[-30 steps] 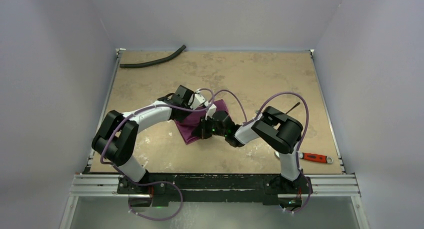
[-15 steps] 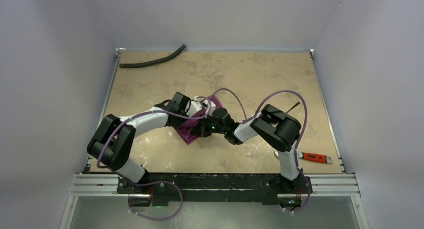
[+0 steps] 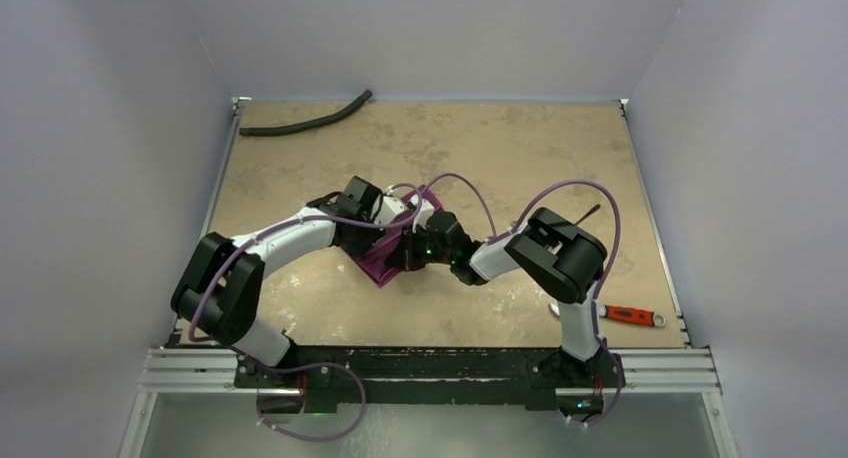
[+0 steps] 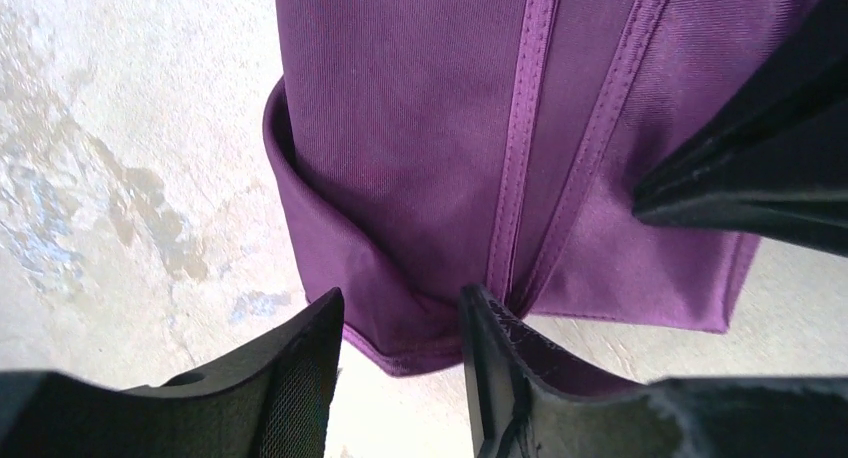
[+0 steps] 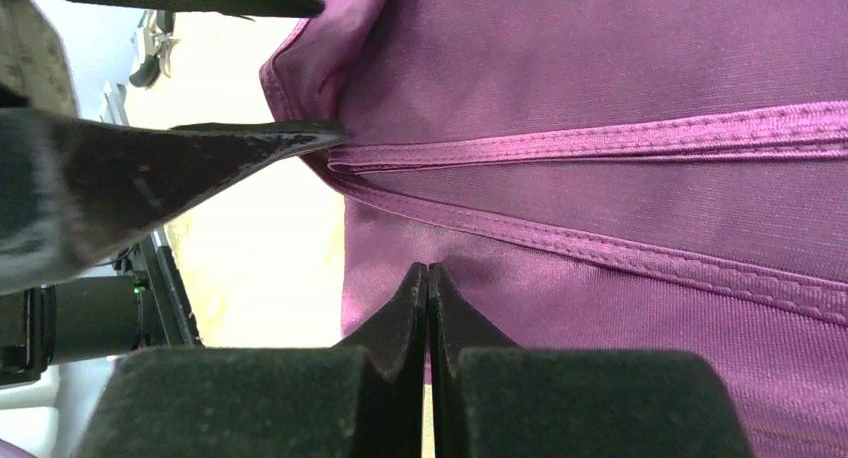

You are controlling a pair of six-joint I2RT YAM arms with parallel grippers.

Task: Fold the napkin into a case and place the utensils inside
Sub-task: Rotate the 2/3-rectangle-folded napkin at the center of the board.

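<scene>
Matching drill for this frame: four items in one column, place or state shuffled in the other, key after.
1 napkin
2 black hose
3 red-handled tool
4 right gripper

A far left, by the back edge
B shut, tips together
C near right
D folded, in the middle

Pairs: 1-D, 2-A, 3-C, 4-B

The folded napkin (image 3: 381,266) is laid mid-worktop (image 3: 520,148), flanked by the left end effector (image 4: 400,323) on its left and the right end effector (image 5: 428,278) on its right. A hose (image 3: 300,126) is set far left, and a wrench (image 3: 632,315) near right.
</scene>
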